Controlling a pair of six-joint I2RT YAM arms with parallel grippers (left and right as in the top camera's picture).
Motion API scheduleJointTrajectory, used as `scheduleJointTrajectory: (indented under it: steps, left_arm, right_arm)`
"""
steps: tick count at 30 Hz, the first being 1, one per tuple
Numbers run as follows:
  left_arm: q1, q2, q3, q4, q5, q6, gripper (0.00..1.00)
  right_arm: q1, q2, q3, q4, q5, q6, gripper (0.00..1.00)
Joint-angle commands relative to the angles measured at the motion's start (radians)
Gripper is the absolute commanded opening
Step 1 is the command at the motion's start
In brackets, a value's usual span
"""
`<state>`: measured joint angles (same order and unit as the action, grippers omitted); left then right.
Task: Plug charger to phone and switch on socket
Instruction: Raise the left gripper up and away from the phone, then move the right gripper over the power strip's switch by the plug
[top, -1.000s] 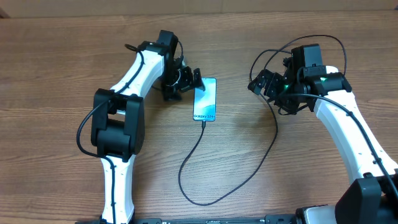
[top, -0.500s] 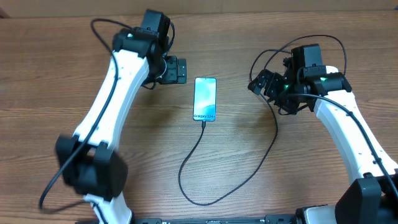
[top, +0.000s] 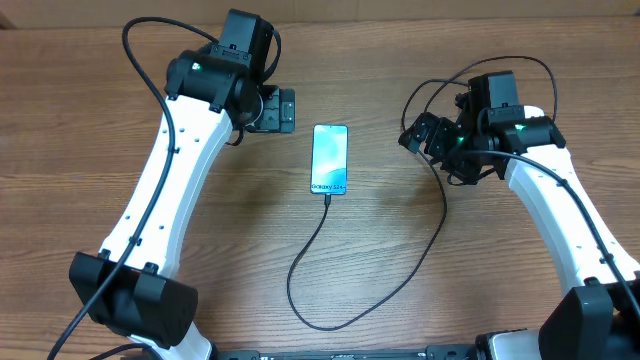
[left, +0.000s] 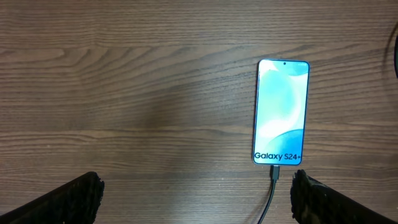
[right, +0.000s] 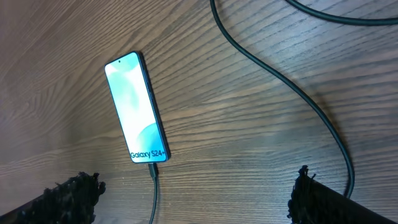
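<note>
The phone (top: 329, 159) lies flat on the wooden table with its cyan screen up. It also shows in the left wrist view (left: 281, 112) and the right wrist view (right: 135, 107). The charger cable (top: 318, 240) has its small tip in the phone's near end (left: 274, 173), loops toward the front and runs up to the right arm (right: 280, 81). Its far plug is not visible. My left gripper (top: 288, 111) is open and empty, up and left of the phone (left: 196, 199). My right gripper (top: 418, 135) is open and empty, right of the phone (right: 193, 199). The socket is mostly out of view.
The wooden table (top: 230, 260) carries the phone, the cable and a white power strip. The cable's loop (top: 322, 324) lies near the front edge. Thin black cables (top: 500, 65) arc around the right wrist.
My left arm has swung back and up, and its gripper has moved from beside the phone's left edge to a spot apart from it. The right arm and phone have not moved.
</note>
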<state>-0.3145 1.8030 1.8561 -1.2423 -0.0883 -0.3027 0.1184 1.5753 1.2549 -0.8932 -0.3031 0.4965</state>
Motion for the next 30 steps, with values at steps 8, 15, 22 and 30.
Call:
scheduleJointTrajectory:
  steps: [8,15,22,30]
  left_arm:
    - [0.0,0.002,0.009,-0.003,-0.019,0.019,0.99]
    - [0.0,0.002,0.009,-0.003,-0.019,0.019,1.0]
    - [0.0,0.002,0.009,-0.003,-0.019,0.019,1.0]
    - [0.0,0.002,0.009,-0.003,-0.019,0.019,1.0]
  right_arm:
    - [-0.076,-0.027,0.18,-0.18,-0.016,-0.075,1.0]
    - [-0.264,-0.027,0.303,-0.347,-0.105,-0.229,1.0]
    - [-0.471,-0.027,0.304,-0.394,-0.174,-0.354,1.0]
    - [-0.644,-0.025,0.304,-0.396,-0.169,-0.434,1.0]
